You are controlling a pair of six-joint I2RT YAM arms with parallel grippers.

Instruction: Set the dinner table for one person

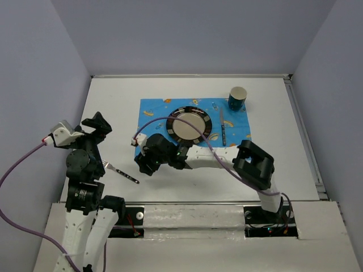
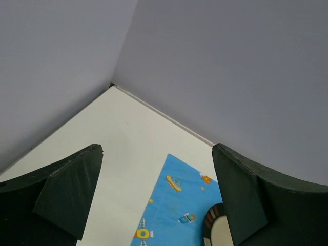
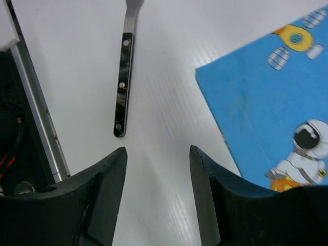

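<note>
Jaws on our right gripper point(image 3: 157, 151) stand apart with nothing between them, low over the dinner table point(image 1: 113, 102) beside the near-left corner of the blue placemat point(image 1: 156, 113), and the fork point(image 3: 123, 87) lies flat on the bare white surface just to their left. Our left gripper point(image 2: 158, 148) is raised at the table's left side, its jaws spread wide and empty. We see the table filling the whole workspace, the placemat toward its middle carrying a plate point(image 1: 190, 124), a black-handled utensil point(image 1: 222, 133) right of the plate, and a cup point(image 1: 237, 97) at the mat's far-right corner.
</note>
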